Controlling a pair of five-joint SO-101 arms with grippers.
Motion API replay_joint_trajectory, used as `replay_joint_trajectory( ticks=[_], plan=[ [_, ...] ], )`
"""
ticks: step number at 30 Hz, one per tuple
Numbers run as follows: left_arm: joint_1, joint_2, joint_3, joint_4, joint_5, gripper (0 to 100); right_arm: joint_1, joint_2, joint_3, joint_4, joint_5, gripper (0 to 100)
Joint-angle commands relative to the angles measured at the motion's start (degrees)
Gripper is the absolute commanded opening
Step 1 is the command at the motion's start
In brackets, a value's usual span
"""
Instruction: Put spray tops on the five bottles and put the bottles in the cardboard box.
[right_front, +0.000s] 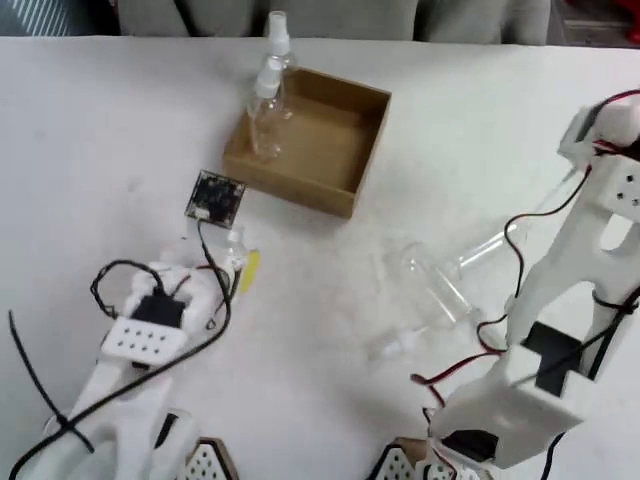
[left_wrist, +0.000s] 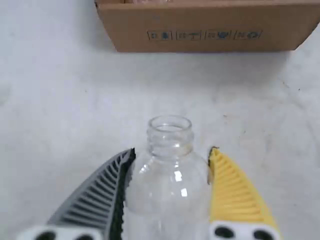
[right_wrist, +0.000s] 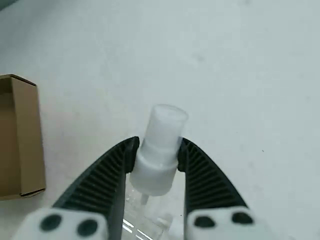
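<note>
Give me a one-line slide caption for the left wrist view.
Left gripper grips an uncapped clear bottle, its open neck facing the cardboard box across the white table.

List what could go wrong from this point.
The right tool grips the spray top by its collar; it may meet the narrow open neck of the bottle in the left tool off-centre and cross-thread. The loose bottles lying near the right arm could be knocked and roll.

The right pincer (right_wrist: 158, 145) grips a white spray top (right_wrist: 162, 122); the cardboard box (right_wrist: 20, 135) lies well apart.
</note>
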Motion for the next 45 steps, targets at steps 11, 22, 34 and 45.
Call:
replay_joint_trajectory(
  ticks=[11,22,34,45],
  plan=[
    [1.71,-37.49,5.36,-2.29,-0.62,6,-27.03,-29.49,9.85,-0.40,11.78,1.5],
    [15.16,-61.05,20.13,-2.29,-0.62,5,-40.57,-44.79,18.64,-13.58,7.56,1.5],
    [15.43,-60.62,20.40,-1.76,0.70,5,-52.88,-53.23,44.75,-46.37,6.86,1.5],
    [15.08,-60.53,20.40,-0.26,5.54,5,-55.60,-58.42,62.07,-61.23,6.42,1.5]
  ],
)
